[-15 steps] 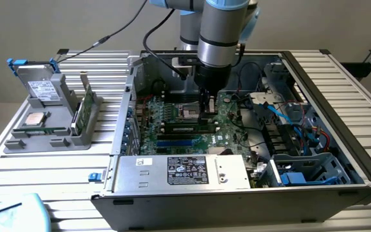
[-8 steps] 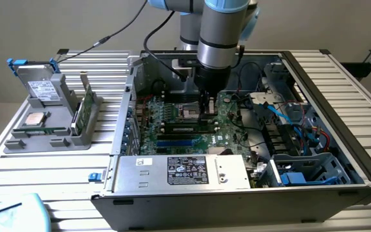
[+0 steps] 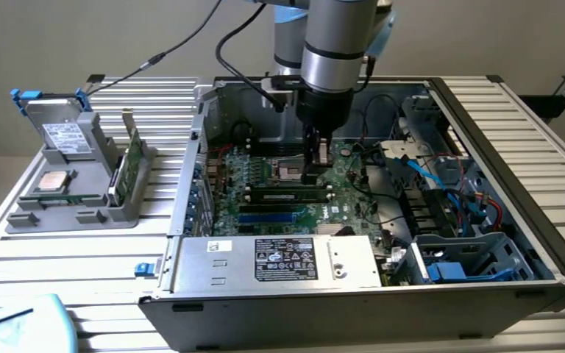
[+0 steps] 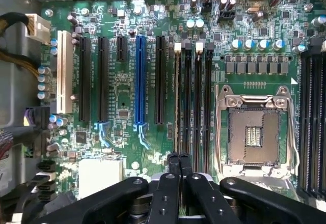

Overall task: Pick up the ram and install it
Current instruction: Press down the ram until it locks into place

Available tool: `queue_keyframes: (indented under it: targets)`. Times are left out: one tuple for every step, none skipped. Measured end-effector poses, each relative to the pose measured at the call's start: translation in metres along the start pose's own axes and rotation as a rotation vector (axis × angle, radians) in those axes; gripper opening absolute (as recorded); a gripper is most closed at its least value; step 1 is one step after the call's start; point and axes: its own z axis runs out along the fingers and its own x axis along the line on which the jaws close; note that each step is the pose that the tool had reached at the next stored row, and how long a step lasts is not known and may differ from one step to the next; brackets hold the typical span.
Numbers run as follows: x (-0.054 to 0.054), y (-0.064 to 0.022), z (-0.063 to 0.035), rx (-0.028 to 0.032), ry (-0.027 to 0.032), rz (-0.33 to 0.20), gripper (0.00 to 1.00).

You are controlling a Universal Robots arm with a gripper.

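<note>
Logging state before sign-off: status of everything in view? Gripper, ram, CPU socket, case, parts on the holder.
gripper: shut, tips down at the ram.
ram: lying in a motherboard slot; cannot tell whether it is latched.
CPU socket: empty, contacts exposed.
case: side open.
processor chip: lying flat in the grey holder.
green card: standing upright in the holder.

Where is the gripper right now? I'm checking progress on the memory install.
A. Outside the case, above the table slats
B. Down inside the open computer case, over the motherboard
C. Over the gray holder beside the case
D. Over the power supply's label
B: in the exterior view the shut gripper reaches down into the open computer case, just above the motherboard by a seated memory stick.
</note>
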Motion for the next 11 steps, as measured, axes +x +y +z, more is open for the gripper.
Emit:
queue_keyframes:
  targets:
    - [0.0,0.0009,0.0001,0.0,-0.0002,0.0,0.1]
    - [0.0,0.0021,0.0002,0.0001,-0.0002,0.001,0.1]
    - [0.0,0.0038,0.0002,0.0,-0.0001,0.001,0.1]
    - [0.0,0.0056,0.0003,-0.0001,0.0003,0.001,0.1]
    - [0.0,0.0075,0.0004,-0.0002,0.0008,0.002,0.1]
    - [0.0,0.0097,0.0006,-0.0002,0.0012,0.002,0.1]
    - [0.0,0.012,0.0007,-0.0003,0.0018,0.003,0.1]
    - [0.0,0.0142,0.0009,-0.0003,0.0022,0.003,0.1]
    - [-0.001,0.0165,0.0011,-0.0004,0.0029,0.004,0.1]
    - [-0.001,0.0188,0.0012,-0.0005,0.0037,0.004,0.1]
    - [-0.001,0.021,0.0014,-0.0005,0.0041,0.005,0.1]
